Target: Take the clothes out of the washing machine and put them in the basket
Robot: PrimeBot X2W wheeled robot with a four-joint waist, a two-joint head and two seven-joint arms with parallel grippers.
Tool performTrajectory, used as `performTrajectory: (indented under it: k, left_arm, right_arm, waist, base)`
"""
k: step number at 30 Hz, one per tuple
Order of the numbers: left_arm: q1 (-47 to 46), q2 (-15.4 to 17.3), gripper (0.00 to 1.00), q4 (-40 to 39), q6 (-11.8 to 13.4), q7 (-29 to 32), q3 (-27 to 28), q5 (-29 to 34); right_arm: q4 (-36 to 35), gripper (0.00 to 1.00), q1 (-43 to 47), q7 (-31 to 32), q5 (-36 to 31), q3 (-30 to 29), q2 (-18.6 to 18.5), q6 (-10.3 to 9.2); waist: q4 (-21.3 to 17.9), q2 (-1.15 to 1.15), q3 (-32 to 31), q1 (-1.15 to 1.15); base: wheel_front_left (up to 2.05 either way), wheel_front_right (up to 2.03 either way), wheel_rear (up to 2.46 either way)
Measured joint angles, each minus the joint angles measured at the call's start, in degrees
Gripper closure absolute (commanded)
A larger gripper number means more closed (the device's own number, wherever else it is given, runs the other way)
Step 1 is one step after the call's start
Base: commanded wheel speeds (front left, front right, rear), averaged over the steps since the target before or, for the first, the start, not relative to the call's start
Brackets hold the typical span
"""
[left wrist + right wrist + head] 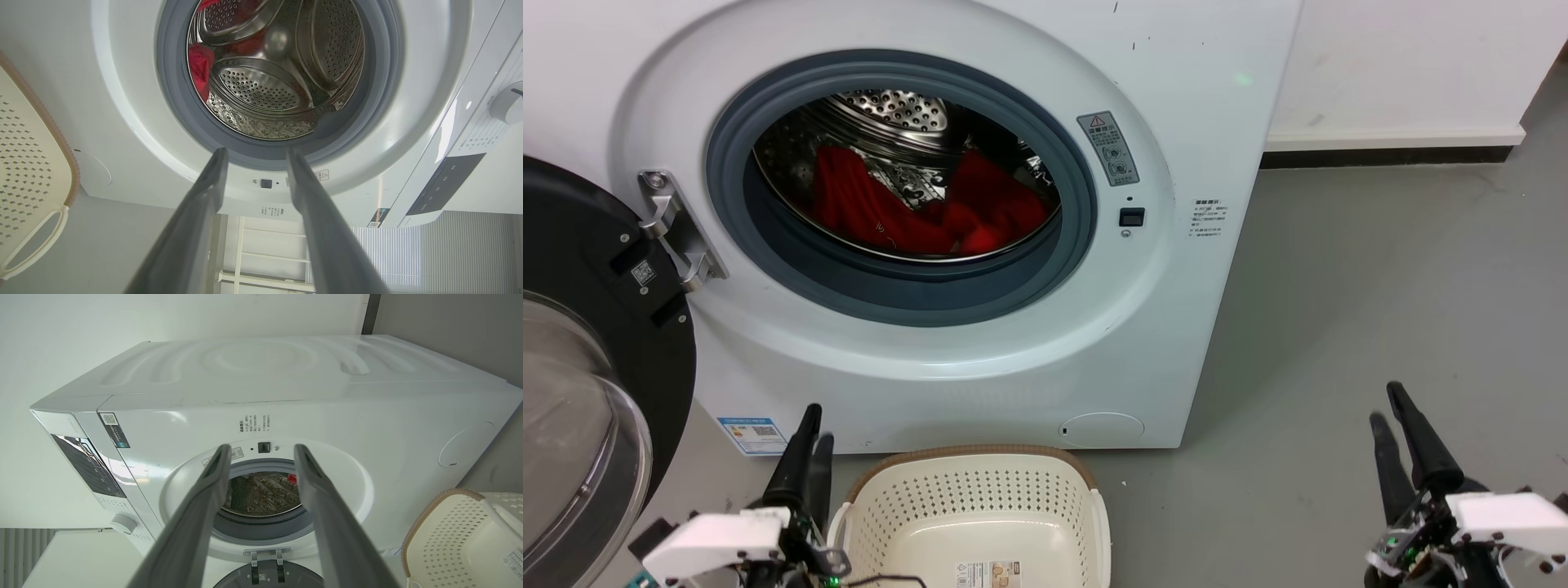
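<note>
While red clothes point(890, 214) lie heaped in drum point(894, 108) of washing machine point(980, 384), ahead of both tools, black-framed door point(572, 269) stands swung open on outer side of left tool point(818, 422). Left tool: spread apart, holding nothing, just beside cream basket point(972, 451). Right tool point(1383, 401): likewise spread, empty, over grey floor point(1339, 327), well apart from basket. Basket sits on floor between tools, close before washing machine.

- The washing machine point(1192, 98) is white, and its black-framed door point(596, 269) is swung wide open to the left.
- The clothes point(858, 204) are bright red and lie crumpled low in the steel drum point(890, 110).
- The basket point(972, 451) is cream with a brown rim and sits upright on the floor point(1339, 327), just before the machine.
</note>
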Motion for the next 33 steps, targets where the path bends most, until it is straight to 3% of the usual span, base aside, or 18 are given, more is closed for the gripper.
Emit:
performTrajectory:
  k: [8,14,22,33]
  left_arm:
    - [2.26,-0.11,0.0,-0.09,0.01,-2.72,-0.33,1.25]
    - [2.39,-0.14,0.0,-0.02,0.01,-4.53,1.37,5.87]
    - [2.37,-0.11,0.0,-0.48,0.01,-6.26,5.21,12.37]
    - [2.06,-0.13,0.0,-5.7,1.81,-8.87,9.99,24.49]
  right_arm:
    - [-0.18,0.0,1.8,-2.7,-1.07,0.78,0.19,-0.01]
    - [-0.97,0.0,1.99,-4.56,-4.83,-0.11,0.19,-0.01]
    - [-1.05,0.0,1.98,-6.31,-13.37,-2.45,0.19,-0.01]
    - [-8.54,0.0,1.8,-8.83,-33.34,-1.93,0.18,-0.01]
  waist:
    - [-0.05,0.0,0.08,0.0]
    - [-0.11,0.0,0.08,0.0]
    - [-0.23,0.0,0.03,0.0]
    - [-0.4,0.0,0.39,0.0]
  base:
    - [0.0,0.0,0.0]
    - [0.0,0.0,0.0]
    - [0.0,0.0,0.0]
    - [0.0,0.0,0.0]
